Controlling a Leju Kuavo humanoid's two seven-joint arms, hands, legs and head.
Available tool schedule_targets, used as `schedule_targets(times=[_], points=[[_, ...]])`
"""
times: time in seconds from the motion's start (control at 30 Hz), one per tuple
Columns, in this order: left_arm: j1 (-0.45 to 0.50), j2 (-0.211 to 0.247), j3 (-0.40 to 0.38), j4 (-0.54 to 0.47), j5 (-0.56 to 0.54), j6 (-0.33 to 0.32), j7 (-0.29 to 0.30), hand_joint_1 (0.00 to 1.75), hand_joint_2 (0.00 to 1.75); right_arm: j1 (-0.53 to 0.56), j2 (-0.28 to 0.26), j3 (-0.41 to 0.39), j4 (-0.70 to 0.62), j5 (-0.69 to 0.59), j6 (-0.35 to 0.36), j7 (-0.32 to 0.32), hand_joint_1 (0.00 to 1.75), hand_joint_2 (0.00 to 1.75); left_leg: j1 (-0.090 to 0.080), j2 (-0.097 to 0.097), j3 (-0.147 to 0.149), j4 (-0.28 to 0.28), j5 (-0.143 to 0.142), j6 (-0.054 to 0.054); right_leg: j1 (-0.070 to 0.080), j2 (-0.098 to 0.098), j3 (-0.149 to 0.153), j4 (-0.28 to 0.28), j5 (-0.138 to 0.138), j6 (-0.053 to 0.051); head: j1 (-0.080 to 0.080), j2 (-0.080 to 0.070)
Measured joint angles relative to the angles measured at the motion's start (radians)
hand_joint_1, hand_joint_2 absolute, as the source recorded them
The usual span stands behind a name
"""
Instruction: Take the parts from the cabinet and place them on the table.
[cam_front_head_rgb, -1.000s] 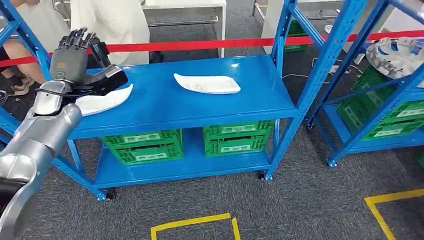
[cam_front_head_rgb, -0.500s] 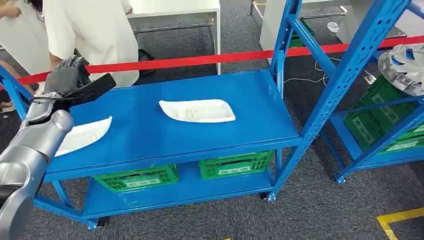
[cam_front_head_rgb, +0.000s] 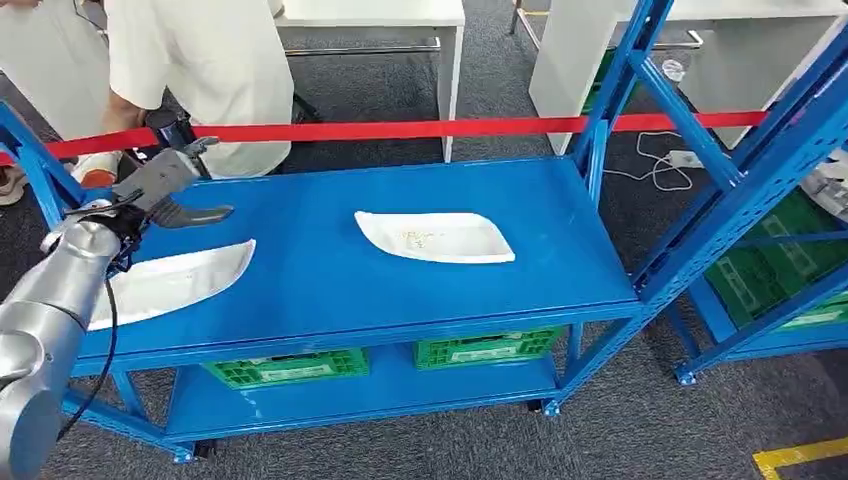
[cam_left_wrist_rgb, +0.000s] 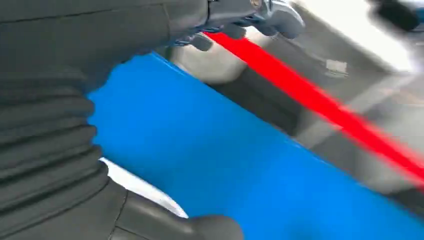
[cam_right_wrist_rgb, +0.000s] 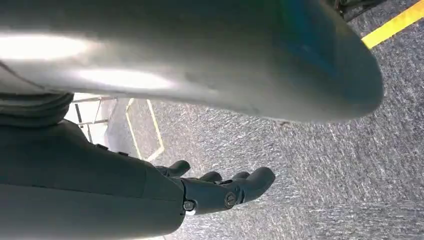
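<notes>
Two flat white parts lie on the top board of the blue cabinet (cam_front_head_rgb: 320, 290): one at the left (cam_front_head_rgb: 170, 280) and one in the middle (cam_front_head_rgb: 435, 237). My left hand (cam_front_head_rgb: 165, 185) hovers over the board just behind the left part, fingers spread, thumb apart, holding nothing. The left wrist view shows that hand (cam_left_wrist_rgb: 60, 100) above the blue board (cam_left_wrist_rgb: 225, 165), with an edge of the white part (cam_left_wrist_rgb: 140, 185) beside the thumb. My right hand (cam_right_wrist_rgb: 220, 190) hangs over grey carpet with its fingers extended and nothing in them.
A red barrier tape (cam_front_head_rgb: 400, 130) runs behind the cabinet, and a person in a white shirt (cam_front_head_rgb: 200, 60) stands just beyond it. Green crates (cam_front_head_rgb: 290, 365) sit on the lower board. A second blue rack (cam_front_head_rgb: 760, 200) stands close on the right.
The camera has moved, so the whole picture has shifted. My left hand has tipped from upright to reaching forward over the board. The white parts lie as before.
</notes>
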Motion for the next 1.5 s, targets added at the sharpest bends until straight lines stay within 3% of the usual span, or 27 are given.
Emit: schedule_targets(times=[0.07,0.13,0.23,0.3,0.4,0.53,0.73,0.83,0.93,1.07,1.1,1.5], points=[[0.018,0.012,0.049,-0.015,0.058,-0.093,-0.083,0.00,1.75,0.000,0.000,-0.001,0.000,-0.001,0.000,-0.005,0.00,0.00,-0.003,0.001,0.001,0.001,-0.002,0.003,-0.002,0.000,0.002,-0.002,-0.003,-0.002,0.001,0.000],[0.037,0.030,0.078,-0.037,0.103,-0.198,-0.172,0.00,1.75,0.000,0.000,-0.003,0.000,-0.002,-0.001,-0.007,0.00,0.00,-0.005,0.001,0.002,0.002,-0.003,0.005,-0.004,0.000,0.003,-0.002,-0.004,0.007,0.001,0.000],[0.074,0.047,0.118,-0.091,0.236,-0.308,-0.183,0.00,1.75,0.000,0.000,-0.006,0.000,-0.001,-0.004,-0.005,0.00,0.00,-0.007,0.000,0.003,0.003,-0.004,0.005,-0.008,-0.001,0.006,-0.005,-0.007,0.041,0.001,0.000],[0.113,0.051,0.137,-0.154,0.328,-0.339,-0.183,0.00,1.75,0.000,0.000,-0.007,0.000,0.002,-0.005,-0.003,0.00,0.00,-0.007,0.001,0.006,0.003,-0.004,0.005,-0.008,-0.001,0.007,-0.005,-0.007,0.042,0.000,0.000],[0.145,0.054,0.142,-0.209,0.359,-0.349,-0.183,0.00,1.75,-0.001,0.000,-0.008,0.000,0.002,-0.005,-0.002,0.00,0.00,-0.006,0.000,0.008,0.002,-0.004,0.005,-0.007,-0.003,0.009,-0.004,-0.009,0.046,0.000,0.000],[0.166,0.059,0.148,-0.246,0.350,-0.329,-0.183,0.00,1.75,-0.001,0.000,-0.009,0.000,0.003,-0.005,-0.002,0.00,0.00,-0.005,0.000,0.010,0.001,-0.003,0.004,-0.007,-0.003,0.009,-0.001,-0.009,0.046,0.000,0.000],[0.165,0.084,0.016,-0.231,0.169,-0.239,-0.170,0.00,1.75,-0.001,0.000,-0.017,0.000,0.003,-0.005,-0.002,0.00,0.00,-0.005,0.000,0.011,0.001,-0.003,0.003,-0.006,-0.003,0.009,0.000,-0.010,0.044,0.000,0.000],[0.135,0.094,-0.108,-0.168,0.004,-0.146,-0.063,0.00,1.75,-0.001,0.000,-0.019,0.000,0.011,-0.013,0.004,0.00,0.00,-0.005,0.001,0.011,0.001,-0.003,0.003,-0.006,-0.003,0.009,0.001,-0.010,0.044,0.001,0.000],[0.113,0.098,-0.211,-0.121,-0.092,-0.076,0.043,0.00,1.75,0.000,0.000,-0.022,0.000,0.016,-0.018,0.006,0.00,0.00,-0.005,0.001,0.011,0.001,-0.003,0.002,-0.006,-0.001,0.008,0.001,-0.010,0.044,0.001,0.000],[0.097,0.098,-0.308,-0.083,-0.141,-0.044,0.101,0.00,1.75,0.000,0.000,-0.023,0.000,0.018,-0.020,0.003,0.00,0.00,-0.005,0.001,0.011,0.001,-0.003,0.002,-0.006,-0.002,0.008,0.001,-0.010,0.044,0.000,0.000],[0.096,0.098,-0.325,-0.075,-0.142,-0.043,0.106,0.00,1.75,0.000,0.000,-0.023,0.000,0.018,-0.020,0.003,0.00,1.75,-0.005,0.001,0.011,0.001,-0.003,0.002,-0.006,-0.002,0.008,0.001,-0.010,0.044,0.001,0.000],[0.057,0.072,-0.422,-0.024,-0.176,-0.051,0.159,0.00,1.75,-0.001,0.003,-0.031,0.000,0.011,-0.032,0.017,0.00,1.75,-0.005,0.001,0.010,-0.001,-0.004,0.001,-0.006,-0.001,0.007,0.001,-0.011,0.043,0.001,0.000]])
